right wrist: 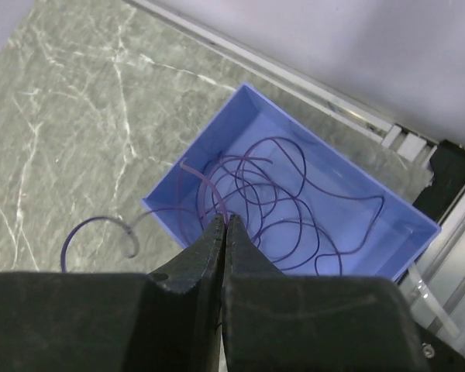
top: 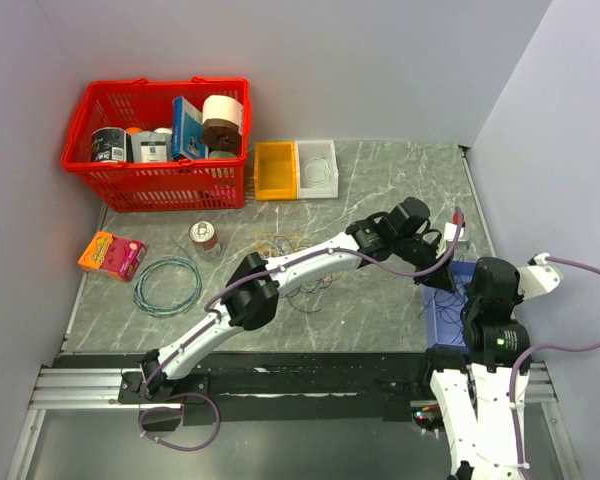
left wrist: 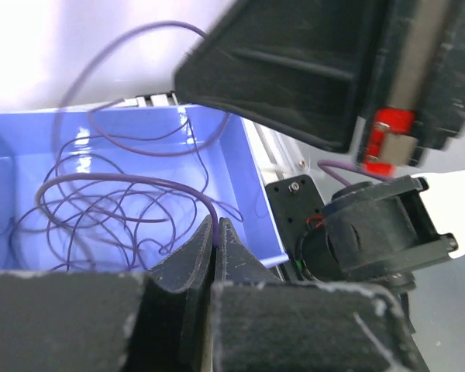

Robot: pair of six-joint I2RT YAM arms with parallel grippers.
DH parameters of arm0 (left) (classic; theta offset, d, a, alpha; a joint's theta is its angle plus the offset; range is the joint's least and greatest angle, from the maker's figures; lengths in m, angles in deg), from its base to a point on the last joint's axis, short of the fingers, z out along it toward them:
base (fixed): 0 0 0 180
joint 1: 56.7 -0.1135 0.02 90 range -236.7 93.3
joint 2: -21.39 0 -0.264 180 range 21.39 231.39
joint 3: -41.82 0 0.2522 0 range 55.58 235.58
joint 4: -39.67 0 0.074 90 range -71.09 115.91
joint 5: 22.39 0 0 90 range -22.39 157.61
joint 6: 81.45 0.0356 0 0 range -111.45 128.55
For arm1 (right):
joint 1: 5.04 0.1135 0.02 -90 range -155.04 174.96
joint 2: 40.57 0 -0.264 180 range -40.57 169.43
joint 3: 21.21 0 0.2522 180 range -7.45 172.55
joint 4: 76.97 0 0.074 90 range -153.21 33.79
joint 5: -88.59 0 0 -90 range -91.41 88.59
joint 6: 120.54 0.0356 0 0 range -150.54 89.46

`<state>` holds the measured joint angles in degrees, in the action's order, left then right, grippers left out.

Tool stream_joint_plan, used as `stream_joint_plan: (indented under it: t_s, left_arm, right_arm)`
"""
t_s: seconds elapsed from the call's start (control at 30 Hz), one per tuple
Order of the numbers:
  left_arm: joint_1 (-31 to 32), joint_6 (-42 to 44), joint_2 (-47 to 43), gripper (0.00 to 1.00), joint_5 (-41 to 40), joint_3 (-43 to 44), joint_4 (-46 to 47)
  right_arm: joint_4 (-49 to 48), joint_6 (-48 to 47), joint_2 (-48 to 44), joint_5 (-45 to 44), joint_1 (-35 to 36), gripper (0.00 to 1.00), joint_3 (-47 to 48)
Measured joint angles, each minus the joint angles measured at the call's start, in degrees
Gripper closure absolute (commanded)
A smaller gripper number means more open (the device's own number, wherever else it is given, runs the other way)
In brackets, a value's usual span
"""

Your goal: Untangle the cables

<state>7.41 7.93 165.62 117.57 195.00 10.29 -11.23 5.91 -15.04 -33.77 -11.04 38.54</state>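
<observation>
**Left wrist view: purple wire (left wrist: 124, 180) pinched over the blue bin (left wrist: 15, 155)**

Your left end effector (left wrist: 217, 225) is clenched on it, loops lying in the bin. Right end effector (right wrist: 225, 221) is clamped shut there too, maybe on a strand, hard to tell. Light, floppy, springy stuff: grab single strands, not knots. The tangled heap (top: 302, 288) sits mid-worktop (top: 380, 190); smooth marble, wall (top: 540, 120) close by.

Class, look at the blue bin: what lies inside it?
Loose loops of purple wire lie inside the blue bin; one strand trails out over its wall. The shut right tool hides the near corner.
</observation>
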Motion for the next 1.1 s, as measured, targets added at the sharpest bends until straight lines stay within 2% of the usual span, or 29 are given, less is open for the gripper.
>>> stream_joint_plan:
  t_s: [0.1,0.13,0.17,0.2,0.23,0.33,0.5,0.67,0.83,0.97,1.07,1.1]
  left_arm:
    - [-0.1,-2.9,2.1,0.99,1.5,0.0,4.1]
    - [-0.1,-3.7,2.7,0.99,1.6,0.0,4.9]
    - [0.0,-4.3,3.0,0.99,1.7,0.0,5.5]
    - [0.0,-4.7,3.4,0.99,1.9,0.0,5.9]
    - [0.0,-5.0,3.5,0.99,1.9,0.0,6.4]
    - [0.1,-5.4,3.6,0.99,2.2,0.0,7.4]
    - [0.2,-6.2,3.6,0.99,2.3,0.0,9.0]
    - [0.2,-7.6,3.7,0.99,2.2,0.0,10.3]
    - [0.2,-7.7,3.7,0.99,2.1,0.0,10.2]
    - [0.2,-7.6,3.7,0.99,2.2,0.0,9.7]
    - [0.2,-7.6,3.7,0.99,2.3,0.0,9.2]
    - [0.2,-7.6,3.7,0.99,2.3,0.0,9.0]
  right_arm:
    - [0.7,2.4,-1.1,-0.7,0.0,0.99,-2.2]
    - [0.9,3.1,-1.4,-0.9,0.0,0.92,-3.1]
    - [1.1,3.8,-1.5,-1.0,0.0,0.60,-4.0]
    - [1.3,4.6,-1.5,-1.0,0.0,0.45,-4.8]
    - [1.3,5.3,-1.5,-1.0,0.0,0.20,-5.4]
    - [2.3,6.3,-1.9,-1.1,0.0,0.00,-5.9]
    - [2.8,5.6,-2.3,-2.1,0.0,0.00,-4.6]
    - [2.8,2.8,-4.0,-4.5,0.0,0.01,1.1]
    - [0.8,-1.9,-5.9,-2.4,0.0,0.08,3.9]
    - [-0.3,-2.9,-7.0,3.1,0.0,0.17,3.7]
    - [-1.0,-3.2,-5.8,7.6,0.0,0.30,3.5]
    - [-1.1,-3.3,-5.0,8.7,0.0,0.39,3.5]
